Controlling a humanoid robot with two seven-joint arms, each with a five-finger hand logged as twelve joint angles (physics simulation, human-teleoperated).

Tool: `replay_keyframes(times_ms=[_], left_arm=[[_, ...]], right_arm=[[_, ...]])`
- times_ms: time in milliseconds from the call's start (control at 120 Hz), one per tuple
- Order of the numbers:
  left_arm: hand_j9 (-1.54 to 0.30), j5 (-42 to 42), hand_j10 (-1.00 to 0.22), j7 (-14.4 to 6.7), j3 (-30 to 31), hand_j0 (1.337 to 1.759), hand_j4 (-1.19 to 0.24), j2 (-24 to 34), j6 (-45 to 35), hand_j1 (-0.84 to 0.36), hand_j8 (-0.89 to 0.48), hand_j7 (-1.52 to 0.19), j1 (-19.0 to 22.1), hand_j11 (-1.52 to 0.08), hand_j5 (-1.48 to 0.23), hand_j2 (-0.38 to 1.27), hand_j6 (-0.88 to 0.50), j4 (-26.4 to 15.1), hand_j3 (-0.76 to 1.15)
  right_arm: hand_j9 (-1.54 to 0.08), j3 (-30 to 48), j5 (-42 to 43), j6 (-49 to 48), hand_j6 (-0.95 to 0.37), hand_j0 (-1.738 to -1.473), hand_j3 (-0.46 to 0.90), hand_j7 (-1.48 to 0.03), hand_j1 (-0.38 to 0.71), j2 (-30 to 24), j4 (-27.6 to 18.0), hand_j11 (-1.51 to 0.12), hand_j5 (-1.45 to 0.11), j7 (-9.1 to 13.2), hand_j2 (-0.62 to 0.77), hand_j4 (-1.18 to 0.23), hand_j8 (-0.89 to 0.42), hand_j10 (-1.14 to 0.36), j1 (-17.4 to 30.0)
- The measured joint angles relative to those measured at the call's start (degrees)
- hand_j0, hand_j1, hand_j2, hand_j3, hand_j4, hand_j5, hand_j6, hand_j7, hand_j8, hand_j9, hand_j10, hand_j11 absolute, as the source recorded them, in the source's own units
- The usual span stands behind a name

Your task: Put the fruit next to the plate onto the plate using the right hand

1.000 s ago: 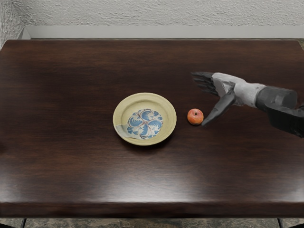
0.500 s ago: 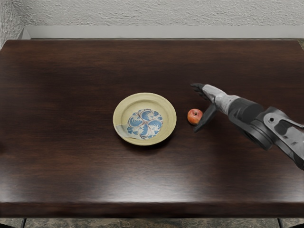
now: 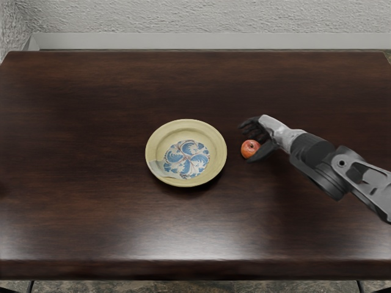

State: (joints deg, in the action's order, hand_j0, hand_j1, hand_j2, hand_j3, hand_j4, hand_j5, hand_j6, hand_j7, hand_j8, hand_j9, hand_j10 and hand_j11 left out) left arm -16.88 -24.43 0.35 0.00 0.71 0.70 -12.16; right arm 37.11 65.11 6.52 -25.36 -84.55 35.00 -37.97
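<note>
On the dark table (image 3: 91,213), yellow plate (image 3: 154,141), fruit (image 3: 248,148) just beside its right rim, right hand (image 3: 264,133) curled around the fruit.

This looks like a room in a home, most likely a dining room, with the smooth, even look of a simulator's render. A broad dark brown polished wooden table (image 3: 91,201) fills nearly the whole view, and its glossy top shows grain and soft reflections. On it are household tableware and food: a round cream ceramic plate (image 3: 156,137) with a blue-and-white floral centre, and just beside it a small red apple (image 3: 248,148). Behind the table runs a rough white plastered wall (image 3: 201,15) with a plain pale grey skirting band (image 3: 208,41) at its foot. Below the table's front edge, a strip of mottled grey stone floor (image 3: 183,287) and thin dark table legs (image 3: 29,286) show.
</note>
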Motion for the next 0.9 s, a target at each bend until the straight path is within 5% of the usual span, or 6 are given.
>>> replay_keyframes(times_ms=[517,900], left_arm=[[0.00,0.00,0.00,0.00,0.00,1.658,0.00,0.00,0.03,0.35,0.00,0.00,0.00,0.00,0.00,0.00,0.00,0.01,0.00],[0.00,0.00,0.00,0.00,-0.01,1.658,0.00,0.00,0.01,0.35,0.00,0.00,0.02,0.00,0.00,0.00,0.00,-0.02,0.00]], right_arm=[[-0.60,-0.17,0.04,0.00,-0.46,-1.658,0.00,-0.60,0.20,0.49,1.02,-0.60,-0.59,0.00,-0.09,-0.47,-0.50,-0.46,0.09],[-0.75,-0.20,0.02,-0.13,-0.56,-1.656,0.00,-0.73,0.32,0.69,1.37,-0.75,-0.73,-0.01,0.17,-0.56,-0.43,-0.50,0.08]])
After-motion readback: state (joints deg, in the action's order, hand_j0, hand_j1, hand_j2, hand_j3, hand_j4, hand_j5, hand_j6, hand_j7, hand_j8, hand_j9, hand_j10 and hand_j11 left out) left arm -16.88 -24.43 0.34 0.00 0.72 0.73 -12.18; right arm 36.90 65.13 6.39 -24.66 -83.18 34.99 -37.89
